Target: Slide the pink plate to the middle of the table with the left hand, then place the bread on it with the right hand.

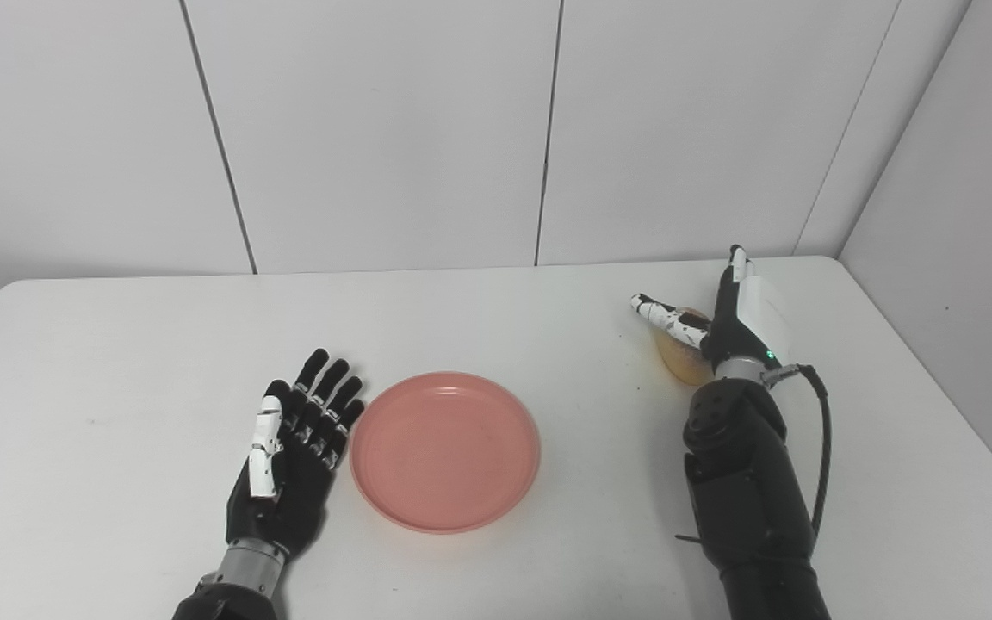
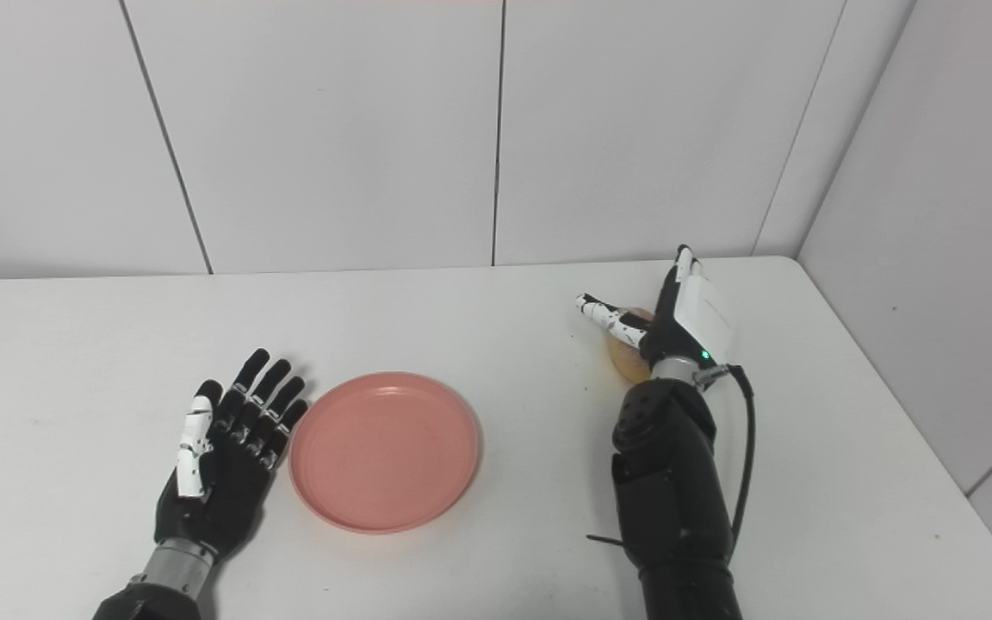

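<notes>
So the plate [image 1: 444, 450] is sitting mid-table, my left hand [image 1: 289, 461] resting open beside it; my right hand [image 1: 724, 323] is open, reaching over the bread [image 1: 681, 360].

So the pink plate [image 1: 445, 450] is a round, shallow thing with a low raised rim, sitting flat and empty near the middle of my worktop [image 1: 496, 310], towards the front edge. The bread [image 1: 682, 360] is a small golden-brown roll, off to the right and well apart from the plate, mostly hidden, so I can't make out its full shape.
</notes>
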